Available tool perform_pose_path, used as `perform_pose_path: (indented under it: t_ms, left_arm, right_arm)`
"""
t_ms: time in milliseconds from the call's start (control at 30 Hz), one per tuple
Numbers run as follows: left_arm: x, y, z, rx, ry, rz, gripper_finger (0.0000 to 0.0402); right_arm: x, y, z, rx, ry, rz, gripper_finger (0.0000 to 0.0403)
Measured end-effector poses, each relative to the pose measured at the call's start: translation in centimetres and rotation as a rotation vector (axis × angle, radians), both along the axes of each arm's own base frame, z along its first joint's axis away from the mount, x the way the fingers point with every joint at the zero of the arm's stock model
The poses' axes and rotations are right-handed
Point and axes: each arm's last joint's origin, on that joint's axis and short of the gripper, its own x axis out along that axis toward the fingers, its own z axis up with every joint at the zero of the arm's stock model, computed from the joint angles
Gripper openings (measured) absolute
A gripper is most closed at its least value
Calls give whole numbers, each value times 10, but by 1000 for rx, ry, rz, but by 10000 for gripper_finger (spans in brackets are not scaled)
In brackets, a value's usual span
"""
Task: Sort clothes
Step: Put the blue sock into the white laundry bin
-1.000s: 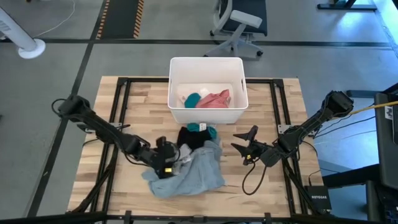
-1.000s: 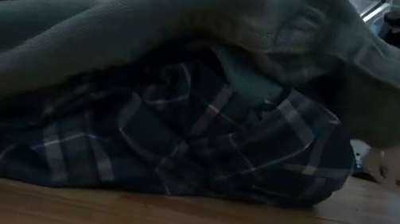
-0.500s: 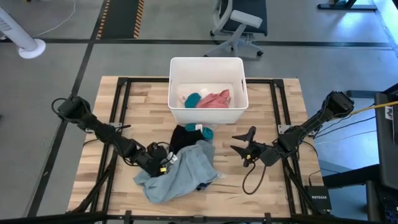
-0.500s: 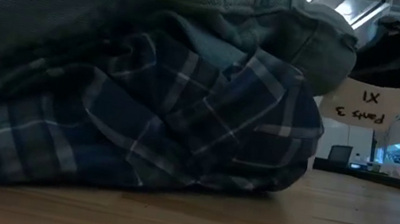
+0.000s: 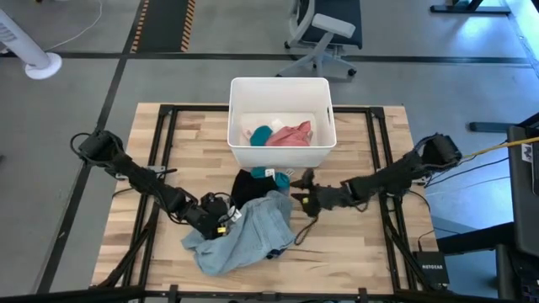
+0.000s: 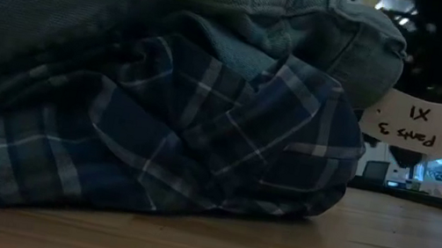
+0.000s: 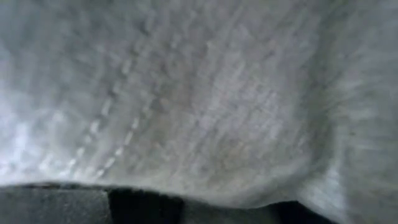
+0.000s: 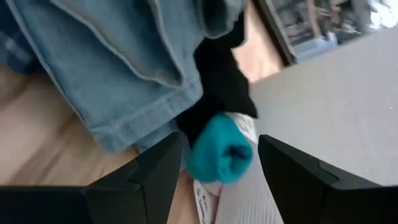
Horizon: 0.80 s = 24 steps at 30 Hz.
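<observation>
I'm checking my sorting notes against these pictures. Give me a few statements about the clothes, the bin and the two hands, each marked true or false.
1. The white bin already holds a pink piece. True.
2. The right hand is shut on the teal piece. False: its fingers stand open on either side of it, not yet closed.
3. The grey-blue shirt lies on the table in front of the bin. True.
4. The left hand hovers above the bin. False: it is down at the grey-blue shirt's edge.
5. The plaid shirt lies on top of the grey-blue shirt. False: it lies underneath.
</observation>
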Motion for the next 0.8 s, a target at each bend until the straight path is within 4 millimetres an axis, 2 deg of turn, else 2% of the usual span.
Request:
perform_pose_path:
  t_ms: [233,400,467,533,700,733,800]
  left_arm:
    - [2,2,0,-2,-3,17,194]
    - [2,3,0,-3,-4,22,194]
    - [2,3,0,-2,-5,23,194]
    - [2,3,0,-1,-5,24,194]
    - [2,3,0,-1,-6,26,194]
    - [2,3,0,-1,-7,27,194]
    - [2,3,0,1,-7,28,194]
  right_arm:
    - [26,-21,-9,-17,146,-61,232]
    - [33,-30,-18,-13,200,-82,226]
    - [33,-30,-20,-14,212,-79,205]
    - [32,-29,-22,-19,227,-75,167]
    - [32,-31,-22,-61,225,-116,28]
    - [31,-31,-21,-79,223,-134,19]
    - [31,-32,-20,-105,218,-164,28]
